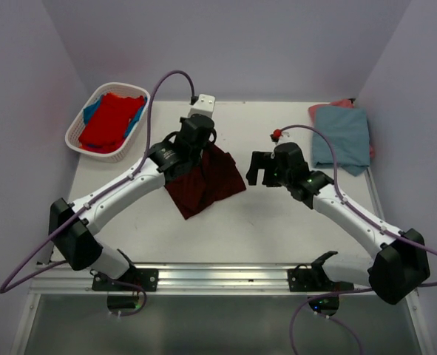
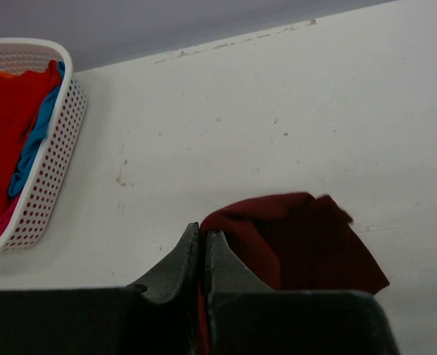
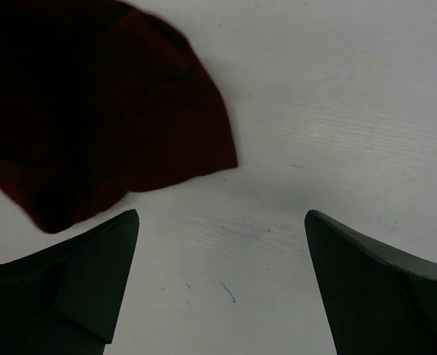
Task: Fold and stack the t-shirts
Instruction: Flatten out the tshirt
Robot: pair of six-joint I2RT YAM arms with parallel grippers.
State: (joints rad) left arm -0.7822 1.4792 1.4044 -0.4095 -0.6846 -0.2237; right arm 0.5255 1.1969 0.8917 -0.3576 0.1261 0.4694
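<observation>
White table (image 1: 277, 222) between pale lilac walls; the left gripper (image 2: 202, 240) pinches the maroon t-shirt (image 1: 207, 181), rumpled mid-table; the right gripper (image 3: 222, 216) gapes empty beside it; a grey-blue t-shirt (image 1: 341, 137) lies folded on a salmon t-shirt (image 1: 335, 103) far right; a red t-shirt (image 1: 111, 122) and a blue t-shirt (image 2: 35, 144) wait in the basket (image 1: 78, 142).

The dark maroon t-shirt (image 2: 299, 237), pinched between the closed jaws of the left gripper (image 2: 203, 231), is showing as soft, matt cloth with limp creases, while the fingers (image 2: 233, 274) are looking like smooth, dull dark plastic with only a faint sheen. Beneath the wide-apart jaws of the right gripper (image 3: 222, 214), the table (image 3: 336, 111) is appearing as a matt white surface, faintly grained and carrying small scuffs and specks. Off to the left of the left jaws, the basket (image 2: 48, 185) is reading as smooth white perforated plastic, and it is holding a bright red t-shirt (image 2: 4, 126) and a blue t-shirt (image 2: 37, 140) of the same matt cloth.
</observation>
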